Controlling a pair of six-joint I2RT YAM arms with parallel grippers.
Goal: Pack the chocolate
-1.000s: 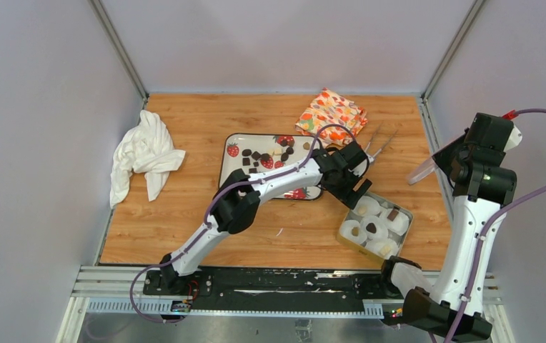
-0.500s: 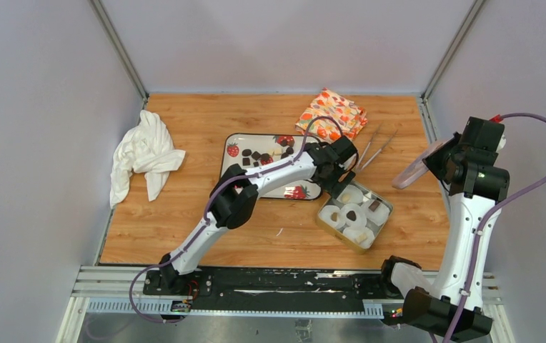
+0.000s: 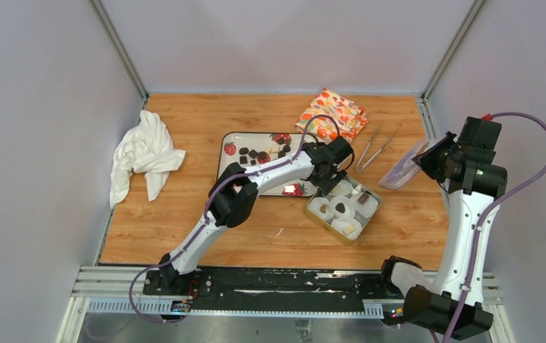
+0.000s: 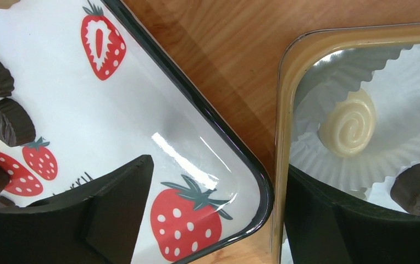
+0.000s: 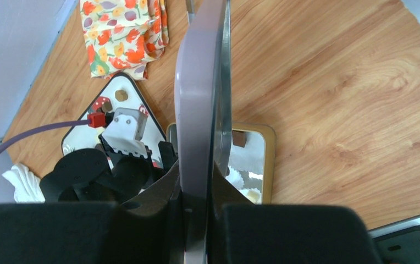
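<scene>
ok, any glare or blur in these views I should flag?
Left wrist: a white glare streak on the glossy tray near its corner, otherwise sharp. Right wrist: the lid sits edge-on close to the lens, soft and blocking the middle. Top external: even light, a small glare spot on the tray's lower right strawberry.

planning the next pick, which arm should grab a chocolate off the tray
Left: the left gripper is open, straddling the tray and box edges, near the chocolate; the right gripper is clamped on the lid.

the tray (image 4: pixel 131 82) is white with red strawberry print, the box (image 4: pixel 282 110) gold, the napkin (image 3: pixel 331 114) orange-flowered, the chocolate (image 4: pixel 10 122) dark brown.
</scene>
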